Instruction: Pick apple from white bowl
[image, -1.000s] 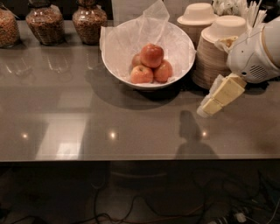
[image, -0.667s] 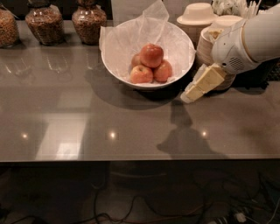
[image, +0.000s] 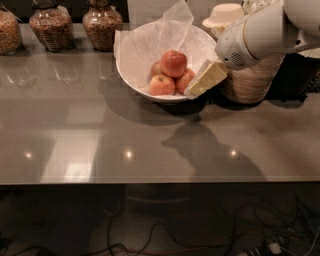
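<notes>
Camera view is showing a glossy grey table (image: 75, 125) running across the frame. Three glass jars of brown dry goods are standing along its back edge at the left: one cut off by the frame (image: 7, 31), a second (image: 47, 27) beside it, and a third (image: 102, 25) just left of the white bowl (image: 129, 75).

The white bowl is sitting at the back centre of the table, lined with crinkled translucent paper (image: 150, 40) that is rising above its rim. Several apples are lying inside it. The apple (image: 173, 62), the deepest red one, is resting on top of the pile. A paler apple (image: 161, 85) is lying in front of it at the lower left, and another (image: 185, 80) at the lower right.

The gripper (image: 196, 89), pale yellow, is hanging over the right rim of the bowl, tilted down to the left, its tip just beside the lower-right apple and near the red one. It is holding nothing; whether it is open or closed cannot be told. The white arm (image: 260, 32) is reaching in from the upper right.

Behind the arm, a stack of beige disposable bowls (image: 250, 82) is standing just right of the white bowl, with a small bowl (image: 226, 14) further back. Cables (image: 165, 240) are lying on the dark floor below the table.
</notes>
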